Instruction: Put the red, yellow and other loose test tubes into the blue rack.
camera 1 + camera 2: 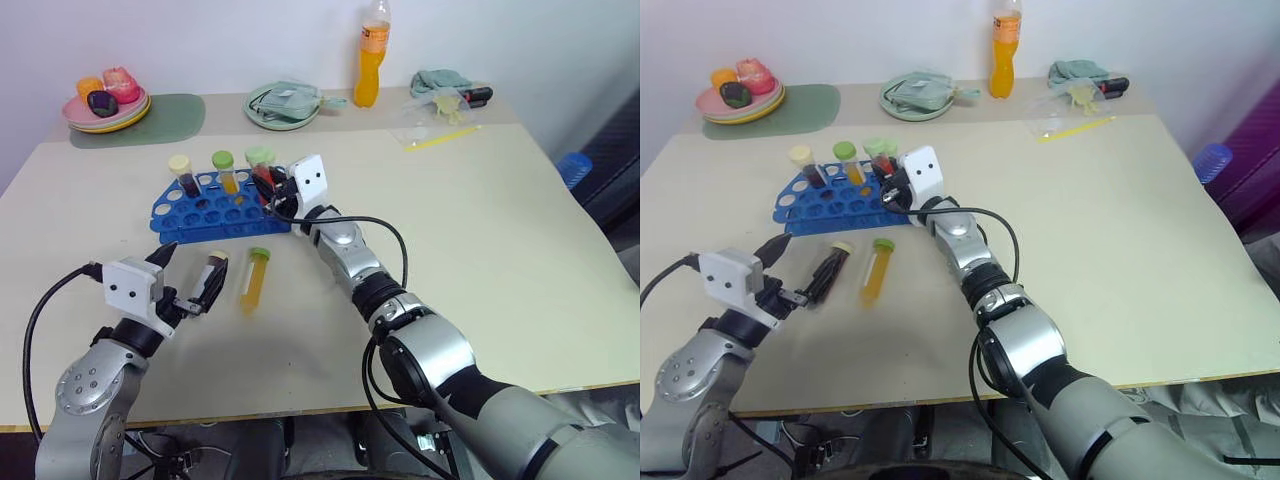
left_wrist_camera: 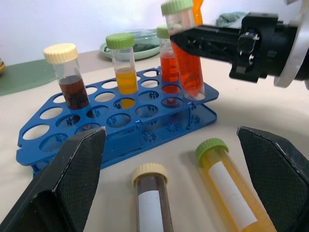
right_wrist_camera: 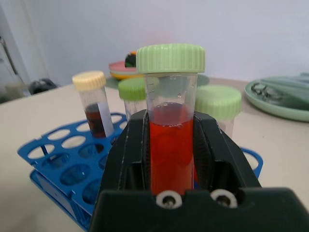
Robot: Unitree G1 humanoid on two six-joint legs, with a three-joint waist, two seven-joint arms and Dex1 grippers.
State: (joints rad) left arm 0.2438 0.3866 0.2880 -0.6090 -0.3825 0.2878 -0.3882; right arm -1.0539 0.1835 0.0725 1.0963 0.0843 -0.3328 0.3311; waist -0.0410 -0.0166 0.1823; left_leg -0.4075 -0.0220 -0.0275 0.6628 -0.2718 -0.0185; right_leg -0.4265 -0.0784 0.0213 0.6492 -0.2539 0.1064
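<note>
Blue rack (image 1: 215, 208): on the beige table (image 1: 480, 240), toward the far left of centre, holding 3 upright tubes, namely a cream-capped dark tube (image 1: 183, 173), a green-capped yellow tube (image 2: 124, 63) and a green-capped red tube (image 2: 167, 60).
Right gripper (image 2: 188, 41): at the rack's 3 o'clock end, fingers clamped on a 4th tube, the green-capped red tube in hand (image 3: 171, 130), upright with its tip at a corner hole.
Loose tubes: 2 lying flat at the rack's 6 o'clock, a cream-capped dark one (image 1: 213, 278) and, just beside it at 3 o'clock, a green-capped yellow one (image 1: 255, 280).
Left gripper (image 1: 180, 278): fingers spread wide, holding nothing, close to the dark loose tube.
</note>
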